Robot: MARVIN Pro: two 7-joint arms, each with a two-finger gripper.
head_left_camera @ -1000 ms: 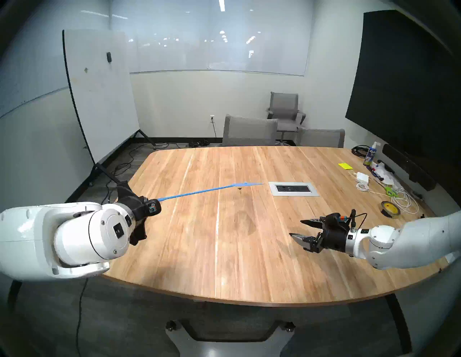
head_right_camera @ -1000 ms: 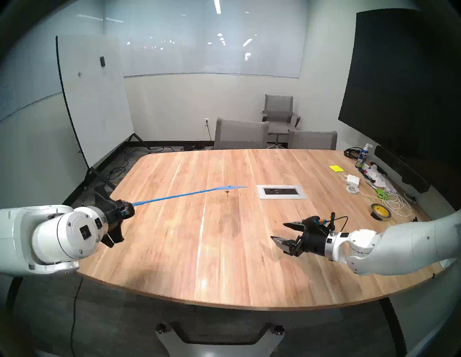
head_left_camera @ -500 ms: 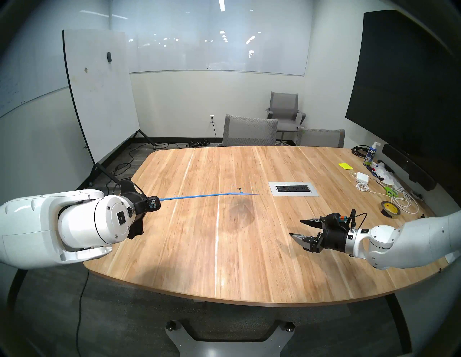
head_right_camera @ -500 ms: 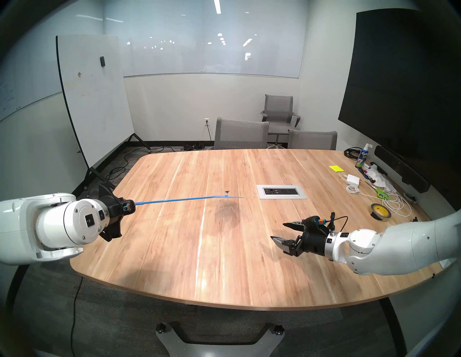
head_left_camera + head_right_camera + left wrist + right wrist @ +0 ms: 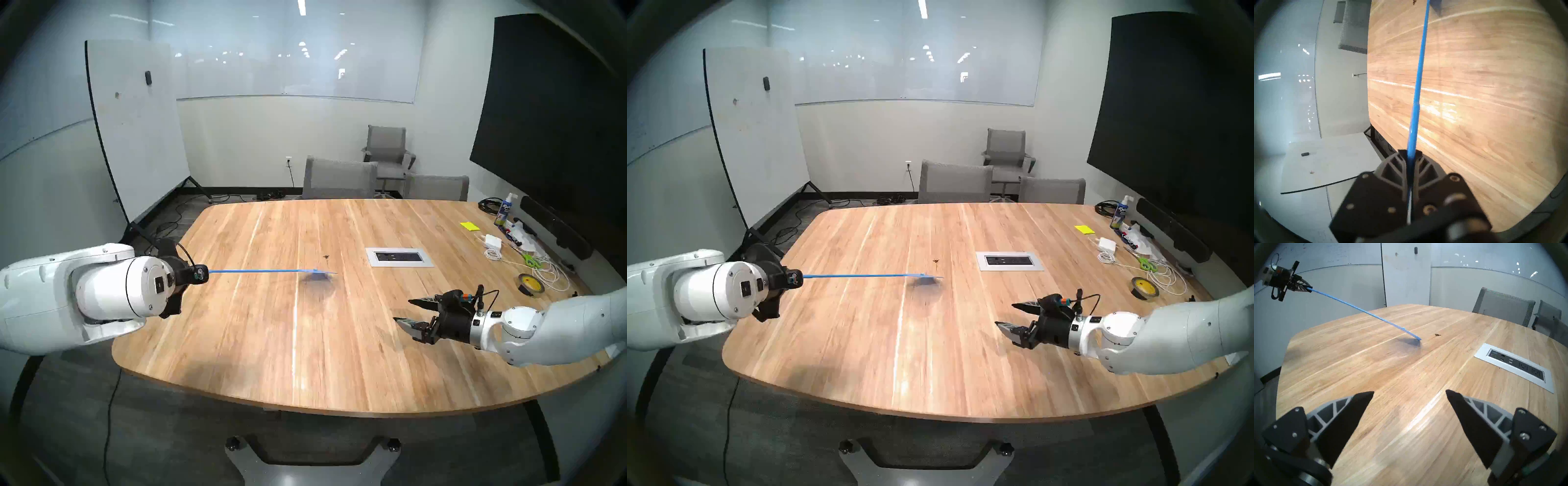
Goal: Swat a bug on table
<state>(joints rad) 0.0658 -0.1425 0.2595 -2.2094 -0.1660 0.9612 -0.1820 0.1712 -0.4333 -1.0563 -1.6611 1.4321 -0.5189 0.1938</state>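
Bug (image 5: 326,257) on the table (image 5: 305,339), mid-board, uncovered. Power-outlet panel (image 5: 399,257) at its 3 o'clock, near. Blue fly swatter (image 5: 271,270) head at its 6 o'clock, edge-on, just short of it, nothing between; a second ago beyond the bug. Left gripper (image 5: 1410,157) pinched on the swatter's handle. Right gripper (image 5: 1409,392) spread wide, empty, at 4 o'clock, unmoved.

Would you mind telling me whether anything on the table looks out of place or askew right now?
Yes: the blue fly swatter in the left gripper has its head tip down beside the bug, not on it; the bug sits uncovered.
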